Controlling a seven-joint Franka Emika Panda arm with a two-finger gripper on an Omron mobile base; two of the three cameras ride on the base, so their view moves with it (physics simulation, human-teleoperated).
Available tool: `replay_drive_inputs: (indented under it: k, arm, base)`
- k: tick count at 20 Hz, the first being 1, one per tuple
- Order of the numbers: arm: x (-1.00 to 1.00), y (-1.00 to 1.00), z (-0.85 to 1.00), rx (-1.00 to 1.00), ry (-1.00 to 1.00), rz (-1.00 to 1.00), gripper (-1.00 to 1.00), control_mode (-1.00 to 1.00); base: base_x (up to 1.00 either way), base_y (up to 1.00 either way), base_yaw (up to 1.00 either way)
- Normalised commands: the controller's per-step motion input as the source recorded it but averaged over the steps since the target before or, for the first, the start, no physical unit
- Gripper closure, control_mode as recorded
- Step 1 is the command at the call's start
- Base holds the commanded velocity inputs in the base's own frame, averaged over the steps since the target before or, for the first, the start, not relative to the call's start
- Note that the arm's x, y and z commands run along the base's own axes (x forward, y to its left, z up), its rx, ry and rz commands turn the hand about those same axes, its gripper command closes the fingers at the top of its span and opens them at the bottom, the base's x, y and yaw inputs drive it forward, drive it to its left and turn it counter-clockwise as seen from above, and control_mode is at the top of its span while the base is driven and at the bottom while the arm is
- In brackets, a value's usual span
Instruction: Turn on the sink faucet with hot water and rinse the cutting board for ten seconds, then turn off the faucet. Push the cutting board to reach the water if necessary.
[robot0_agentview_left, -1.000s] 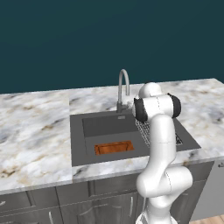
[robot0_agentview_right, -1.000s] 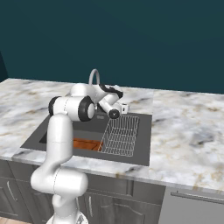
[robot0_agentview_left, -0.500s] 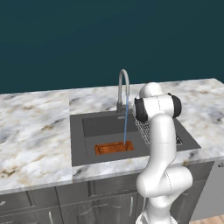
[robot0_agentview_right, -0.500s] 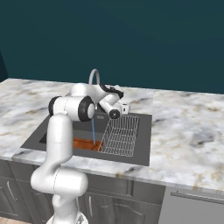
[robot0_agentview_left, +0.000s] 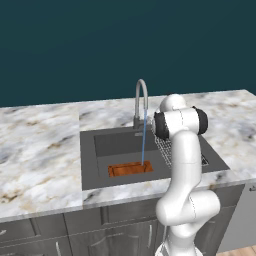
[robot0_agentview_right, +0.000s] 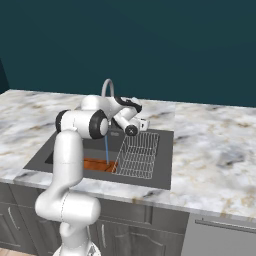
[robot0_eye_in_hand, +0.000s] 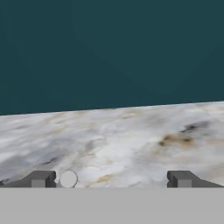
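A wire rack (robot0_agentview_right: 137, 155) is seen standing in the right part of the sink (robot0_agentview_left: 95, 150), beside the board (robot0_agentview_left: 130, 169). In the left base view the rack (robot0_agentview_left: 165, 147) is largely covered by the arm, and only a few of its wires can be made out at either side of the forearm. The board lies flat on the basin floor near the front wall, and the water (robot0_agentview_left: 144, 137) falls in a thin blue line from the faucet (robot0_agentview_left: 140, 102) onto its right end. In the right base view the board (robot0_agentview_right: 97, 164) is partly hidden behind the arm and the rack, so that only an orange strip is visible, and the water (robot0_agentview_right: 106, 150) is met just left of the rack. The faucet (robot0_agentview_right: 108, 89) is cut off there by the arm, and only its arch can be seen above the white links.

The gripper (robot0_eye_in_hand: 111, 179) is released, its two fingers (robot0_eye_in_hand: 40, 179) set wide apart with nothing between them. It is pointed over the marbled counter (robot0_eye_in_hand: 131, 140) toward the dark teal wall (robot0_eye_in_hand: 109, 52). A small pale round shape beside the left finger cannot be identified. Grey cabinet fronts (robot0_agentview_left: 75, 232) are seen below the counter.
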Motion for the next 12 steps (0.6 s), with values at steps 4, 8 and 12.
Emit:
replay_drive_inputs:
  k: [4,8,12]
  arm:
    - [-0.13,-0.44,0.0,0.0,0.0,0.0,-1.0,-1.0]
    - [-0.04,-0.43,-0.01,0.0,0.0,0.0,-1.0,-1.0]
    - [-0.02,-0.39,0.0,0.0,0.0,0.0,-1.0,-1.0]
  base:
    - [0.0,0.0,0.0]
    - [0.0,0.0,0.0]
    - [0.0,0.0,0.0]
